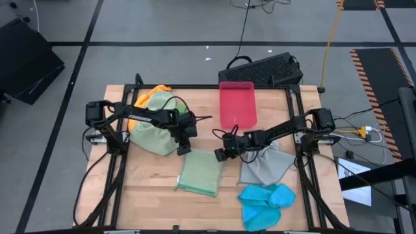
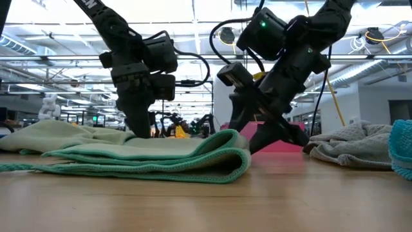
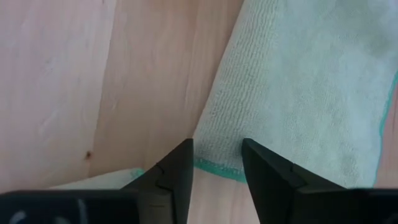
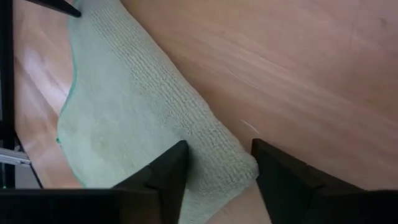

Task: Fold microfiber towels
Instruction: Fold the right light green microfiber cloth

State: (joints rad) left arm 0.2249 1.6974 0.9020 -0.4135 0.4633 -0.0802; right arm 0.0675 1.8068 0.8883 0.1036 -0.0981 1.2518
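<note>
Straddling far corners of folded pale sage towel [image 1: 199,173] mid-worktop | left gripper [image 1: 182,148] parted, angled down | right gripper [image 1: 221,155] parted, angled down | bare wood between

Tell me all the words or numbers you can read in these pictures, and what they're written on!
One word can be read.
White lettering on the left arm: TROSSEN, small and blurred in the high view.
White marks on the left tool's own body in the left wrist view: cut off, unreadable.
The pale green towel, pink tray and wooden table show no writing.
</note>
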